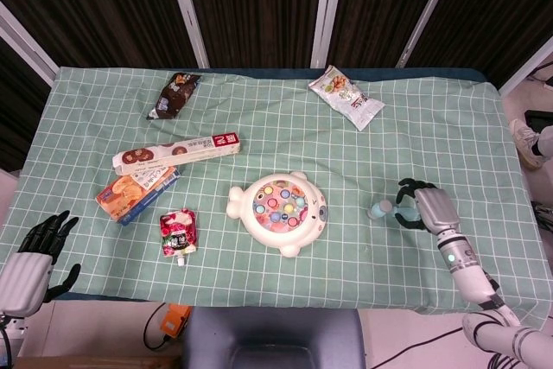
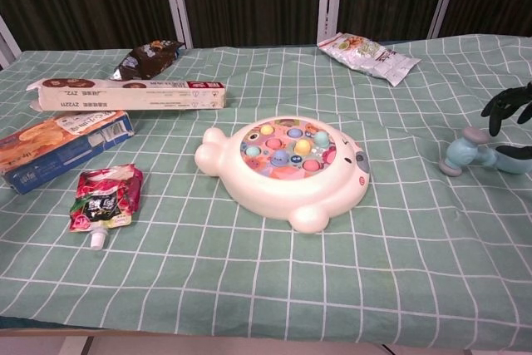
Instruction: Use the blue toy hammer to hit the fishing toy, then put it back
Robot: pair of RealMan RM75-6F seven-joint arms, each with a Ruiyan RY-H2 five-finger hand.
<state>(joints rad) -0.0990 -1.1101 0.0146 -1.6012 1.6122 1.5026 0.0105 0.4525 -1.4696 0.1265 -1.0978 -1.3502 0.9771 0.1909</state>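
Note:
The blue toy hammer [image 1: 381, 209] lies on the green checked cloth, right of the white fish-shaped fishing toy [image 1: 278, 211]. In the chest view the hammer [image 2: 465, 153] rests flat with its head toward the fishing toy [image 2: 287, 168]. My right hand [image 1: 422, 205] hovers over the hammer's handle and hides part of it. Its dark fingers [image 2: 507, 106] arch above the handle, still spread, and the thumb sits on the near side. Down at the near left corner, over the table, my left hand [image 1: 33, 257] hovers with fingers apart and holds nothing.
A snack bag [image 1: 346, 97] lies far right, and a dark wrapper [image 1: 174, 94] far left. On the left side are a long box [image 1: 177, 151], an orange biscuit box [image 1: 136, 192] and a red pouch [image 1: 177, 232]. The table's right edge [image 1: 510, 170] is close to my right arm.

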